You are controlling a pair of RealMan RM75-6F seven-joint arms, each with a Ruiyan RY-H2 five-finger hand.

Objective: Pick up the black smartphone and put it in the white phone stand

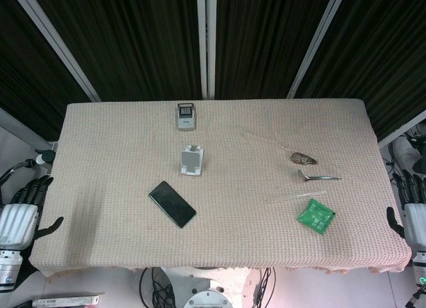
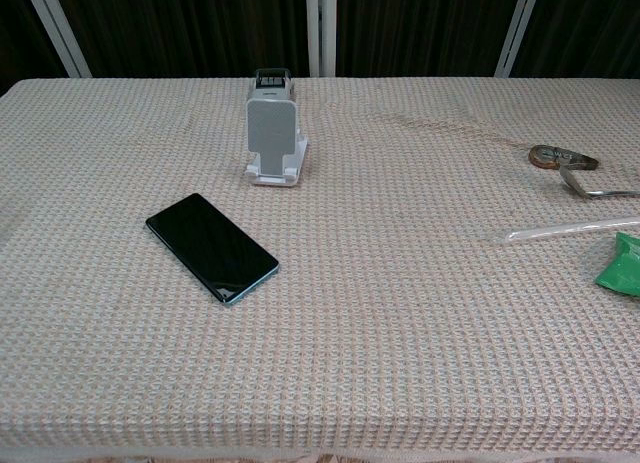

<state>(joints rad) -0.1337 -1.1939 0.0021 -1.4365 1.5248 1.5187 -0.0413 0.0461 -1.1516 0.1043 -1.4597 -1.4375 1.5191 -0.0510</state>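
The black smartphone (image 1: 172,203) lies flat, screen up, on the cloth-covered tabletop (image 1: 100,142), turned at a slant so one corner points toward the near edge. Just beyond it, a short way further back, the white phone stand (image 1: 192,160) sits upright with nothing in it; phone and stand are near each other but apart. Behind the stand, close to the far edge, is a small grey clock-like device (image 1: 186,115) whose face is too small to read. Off to the right side lie a brownish object (image 1: 301,157) I can't make out, a metal spoon (image 1: 318,177) just beside it, a clear plastic straw (image 1: 296,196) nearer the front, and a green packet (image 1: 315,217) closest to the near edge. The left hand (image 1: 20,218) hangs off the left edge of the tabletop, holding nothing, fingers apart and the thumb sticking out toward the cloth. The right hand (image 1: 413,215) hangs off the right edge in the same way, fingers spread and free of any object. Both hands are well apart from the phone, and the chest view shows neither of them.
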